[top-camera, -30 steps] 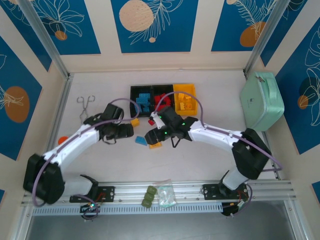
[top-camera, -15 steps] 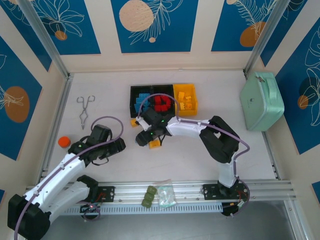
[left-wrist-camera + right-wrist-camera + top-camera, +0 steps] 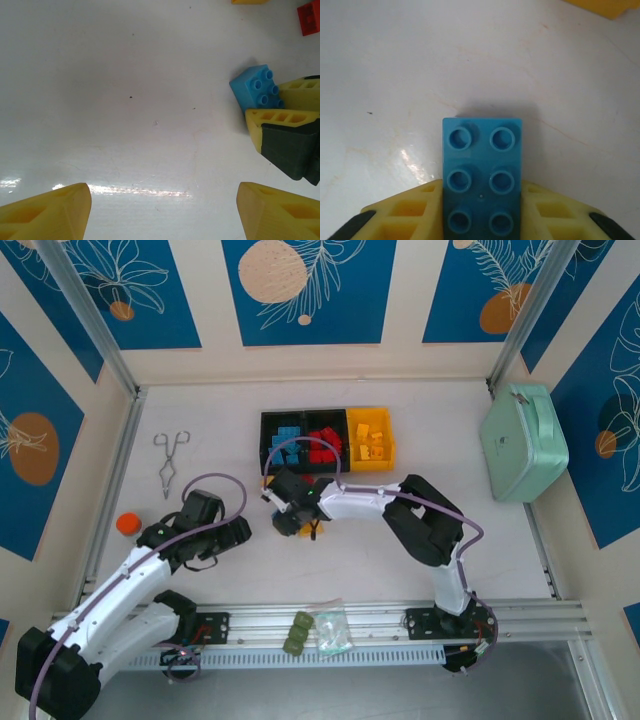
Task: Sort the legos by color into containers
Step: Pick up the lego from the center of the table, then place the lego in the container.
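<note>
My right gripper is shut on a blue lego, a two-by-three brick that lies flat on the white table with a yellow finger against each long side. In the top view this gripper is low over the table, just in front of the containers. These are a black bin with blue legos, a black bin with red ones and a yellow bin with yellow ones. My left gripper hangs open over bare table to the left, and its camera sees the same blue lego.
A yellow-orange lego lies right beside the right gripper, and a red lego lies further back. Metal tongs and an orange disc are at the left. A mint-green case stands at the right, an olive lumpy item on the front rail.
My right gripper slid left and closed on the blue lego. The left arm drew back toward the near left early in the second and has since held still, open.
</note>
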Tool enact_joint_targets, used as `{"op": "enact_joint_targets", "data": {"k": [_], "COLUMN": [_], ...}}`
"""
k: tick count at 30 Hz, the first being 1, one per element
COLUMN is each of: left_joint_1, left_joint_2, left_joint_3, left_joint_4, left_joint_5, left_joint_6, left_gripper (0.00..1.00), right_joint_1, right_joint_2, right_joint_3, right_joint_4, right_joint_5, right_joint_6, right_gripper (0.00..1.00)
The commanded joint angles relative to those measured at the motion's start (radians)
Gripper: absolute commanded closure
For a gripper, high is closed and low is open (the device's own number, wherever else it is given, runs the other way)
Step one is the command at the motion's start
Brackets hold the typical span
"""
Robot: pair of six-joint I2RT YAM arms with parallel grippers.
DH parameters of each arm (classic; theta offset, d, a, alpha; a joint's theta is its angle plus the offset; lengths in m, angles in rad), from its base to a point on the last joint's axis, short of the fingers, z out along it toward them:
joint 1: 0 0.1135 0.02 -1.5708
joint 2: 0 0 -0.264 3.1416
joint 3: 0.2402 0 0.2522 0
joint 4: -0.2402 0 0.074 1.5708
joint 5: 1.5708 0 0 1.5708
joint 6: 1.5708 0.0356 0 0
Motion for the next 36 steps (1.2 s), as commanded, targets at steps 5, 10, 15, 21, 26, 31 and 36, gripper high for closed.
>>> {"op": "enact_joint_targets", "data": {"k": [5,10,15,21,26,31,36], "left_joint_1": [0.007,0.007,0.007,0.007,0.007,0.007,0.007], "left_joint_2": [-0.01,0.003,0.026,0.036,0.046,0.046,0.048], "left_joint_3": [-0.004,0.0,0.004,0.0,-0.007,-0.014,-0.024], "left_joint_4": [0.023,0.074,0.11,0.14,0.147,0.151,0.156], "left_joint_5": [0.03,0.056,0.078,0.097,0.102,0.104,0.108], "left_joint_6": [-0.022,-0.03,-0.043,-0.058,-0.06,-0.061,-0.063], "left_gripper": [0.24,0.24,0.24,0.24,0.24,0.24,0.24], "right_joint_1": [-0.028,-0.1,-0.166,-0.225,-0.238,-0.242,-0.247], "right_joint_2": [-0.087,-0.1,-0.031,0.13,0.254,0.342,0.37], "right_joint_3": [0.065,0.175,0.332,0.576,0.753,0.854,0.904], "right_joint_4": [-0.051,-0.134,-0.221,-0.343,-0.424,-0.473,-0.499], "right_joint_5": [-0.014,-0.048,-0.061,-0.051,-0.04,-0.032,0.015], "right_joint_6": [0.013,0.057,0.098,0.153,0.166,0.163,0.176], "right_gripper": [0.72,0.72,0.71,0.71,0.7,0.66,0.5]}}
